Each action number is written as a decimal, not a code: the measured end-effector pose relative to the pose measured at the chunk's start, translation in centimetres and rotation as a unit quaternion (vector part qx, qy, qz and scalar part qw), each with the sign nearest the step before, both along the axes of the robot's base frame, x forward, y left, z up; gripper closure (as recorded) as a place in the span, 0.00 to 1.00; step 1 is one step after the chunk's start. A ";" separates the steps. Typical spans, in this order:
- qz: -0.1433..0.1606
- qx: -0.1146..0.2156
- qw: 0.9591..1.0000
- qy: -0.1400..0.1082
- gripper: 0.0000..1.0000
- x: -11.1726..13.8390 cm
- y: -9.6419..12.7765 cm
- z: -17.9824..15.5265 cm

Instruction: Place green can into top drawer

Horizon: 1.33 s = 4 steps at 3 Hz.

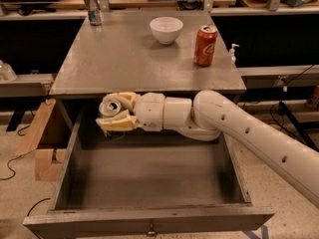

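The gripper (pixel 115 116) sits at the rear left of the open top drawer (pixel 149 218), just in front of and below the front edge of the table (pixel 124 63). Its pale fingers (pixel 118 124) are closed around the green can (pixel 110 107), gripping it from both sides. The can's silver top faces up and toward the camera (the fingers hide most of its body). The can is above the drawer's interior, clear of the drawer floor.

The white arm (pixel 249 138) extends from the gripper toward the right and leaves the picture at the lower right.

Below and forward of the gripper lies the drawer floor. The drawer's front panel carries a small knob (pixel 151 230) at its centre.

Behind and above the gripper, on the table, stand three items. A white bowl (pixel 166 30) is behind and slightly right. A red cola can (pixel 205 45) is further right. A slim silver-blue can (pixel 92 7) stands at the far left corner.
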<state>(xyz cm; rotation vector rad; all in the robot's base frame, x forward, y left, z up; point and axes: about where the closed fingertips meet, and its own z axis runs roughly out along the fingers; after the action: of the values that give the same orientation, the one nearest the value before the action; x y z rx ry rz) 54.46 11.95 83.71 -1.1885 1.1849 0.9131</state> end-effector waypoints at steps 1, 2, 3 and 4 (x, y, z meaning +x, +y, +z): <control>0.029 -0.009 1.000 0.003 1.00 0.0 0.7 -2.8; 0.054 -0.024 0.998 -0.002 1.00 1.1 0.6 -5.8; 0.059 -0.046 0.997 0.005 1.00 1.7 -0.1 -9.1; 0.042 -0.069 0.996 0.027 1.00 1.7 -1.6 -12.4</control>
<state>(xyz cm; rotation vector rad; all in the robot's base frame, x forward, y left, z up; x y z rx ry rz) 56.11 10.32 71.26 -1.3399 1.2667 0.9437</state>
